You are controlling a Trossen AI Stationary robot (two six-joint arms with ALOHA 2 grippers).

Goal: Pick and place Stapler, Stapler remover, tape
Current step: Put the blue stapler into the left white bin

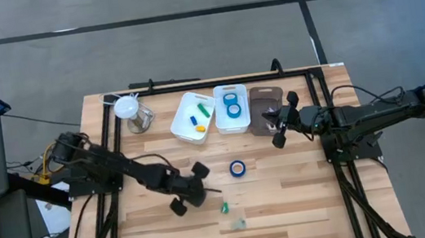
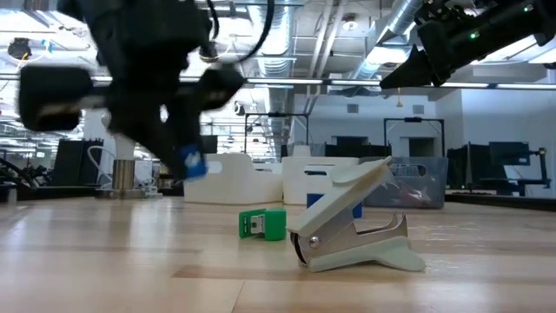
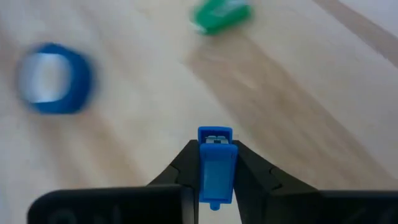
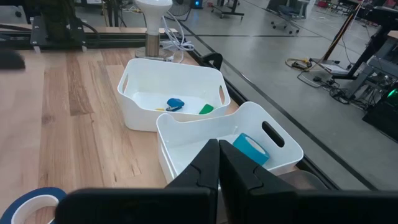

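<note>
High view: my left claw (image 1: 203,188) hung over the middle of the counter (image 1: 289,199), with a loose tape roll (image 1: 238,167) just right of it and the bins (image 1: 232,108) farther off; two more rolls lay in the middle bin. The right claw (image 1: 279,127) waited beside a clear bin.

Low view: a pale stapler remover (image 2: 352,230) and a green stapler (image 2: 262,223) lay near, apart.

Left wrist view: the claw was clamped on a small blue stapler (image 3: 215,163). I judged it needed lifting clear of the bin wall before release.

Right wrist view: that claw's fingers (image 4: 205,163) were pressed together, holding nothing.
</note>
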